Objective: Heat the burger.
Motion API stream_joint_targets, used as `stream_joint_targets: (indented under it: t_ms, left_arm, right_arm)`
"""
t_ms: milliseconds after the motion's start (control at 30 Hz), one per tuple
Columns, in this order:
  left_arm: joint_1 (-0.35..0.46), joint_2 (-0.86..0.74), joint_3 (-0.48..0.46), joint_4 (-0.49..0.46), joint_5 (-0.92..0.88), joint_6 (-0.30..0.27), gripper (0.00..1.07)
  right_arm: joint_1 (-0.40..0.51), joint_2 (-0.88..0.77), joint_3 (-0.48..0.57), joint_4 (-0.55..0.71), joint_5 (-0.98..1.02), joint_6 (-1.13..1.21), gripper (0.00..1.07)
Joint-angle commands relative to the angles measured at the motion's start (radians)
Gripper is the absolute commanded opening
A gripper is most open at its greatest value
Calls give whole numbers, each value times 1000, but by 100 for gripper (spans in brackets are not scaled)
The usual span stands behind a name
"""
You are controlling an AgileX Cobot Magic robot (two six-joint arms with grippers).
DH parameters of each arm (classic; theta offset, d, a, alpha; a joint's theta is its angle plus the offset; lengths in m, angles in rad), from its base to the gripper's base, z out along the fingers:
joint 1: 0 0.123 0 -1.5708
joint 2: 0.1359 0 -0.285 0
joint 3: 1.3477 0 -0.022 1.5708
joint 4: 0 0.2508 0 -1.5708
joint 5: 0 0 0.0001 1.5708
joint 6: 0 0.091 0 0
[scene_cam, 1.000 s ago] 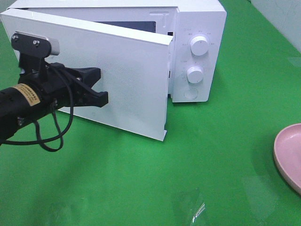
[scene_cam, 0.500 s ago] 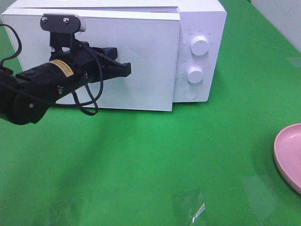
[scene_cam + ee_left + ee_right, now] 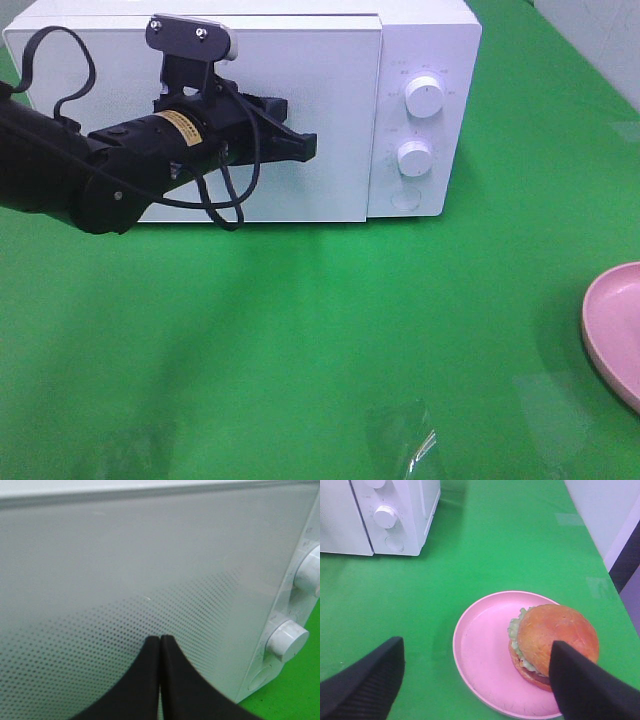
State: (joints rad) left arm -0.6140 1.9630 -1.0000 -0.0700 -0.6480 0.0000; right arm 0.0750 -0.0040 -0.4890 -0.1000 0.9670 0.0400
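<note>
Exterior high view: the left gripper [image 3: 305,147], jaws pressed together and holding nothing, is resting its tip against the door [image 3: 330,120] of the white microwave [image 3: 425,40], which is standing at the far edge of the green desk [image 3: 330,330]. The door is lying flush with the casing, so the oven is reading as shut. The two dials [image 3: 425,98] are sitting on the panel just beside the gripper's reach, toward the right.

Left wrist view: the two black fingers [image 3: 145,680] are meeting along a single seam in front of the dotted door window [image 3: 125,605], with nothing between them.

Right wrist view: the right gripper [image 3: 475,680] is hanging with its jaws spread wide and empty. The burger [image 3: 554,642] is sitting on the pink plate [image 3: 480,655], off-centre toward the rim nearer the desk's right edge, and partly behind one finger. It is lying ahead of and below this gripper, closer to one jaw than the other. The burger is roughly round, so it is offering no long axis to align with.

Judgement: the right arm is by far the nearer to the burger; the left is occupied at the oven, well apart from the plate. With the burger outside a shut oven, the door is likely needing reopening before loading.
</note>
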Motion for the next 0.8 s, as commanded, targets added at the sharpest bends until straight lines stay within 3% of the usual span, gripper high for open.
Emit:
stream_joint_targets:
  t_ms: [33, 67, 400, 800]
  left_arm:
    - [20, 9, -46, -120, -45, 17, 0]
    - [32, 14, -61, -158, -43, 45, 0]
    - [77, 2, -63, -168, 4, 40, 0]
    - [-33, -102, -61, -154, 352, 41, 3]
  right_arm:
    - [-5, -26, 1, 3, -9, -9, 75]
    - [-5, -26, 1, 3, -9, -9, 75]
    - [-5, -26, 1, 3, -9, -9, 75]
    - [-5, -26, 1, 3, -9, -9, 75]
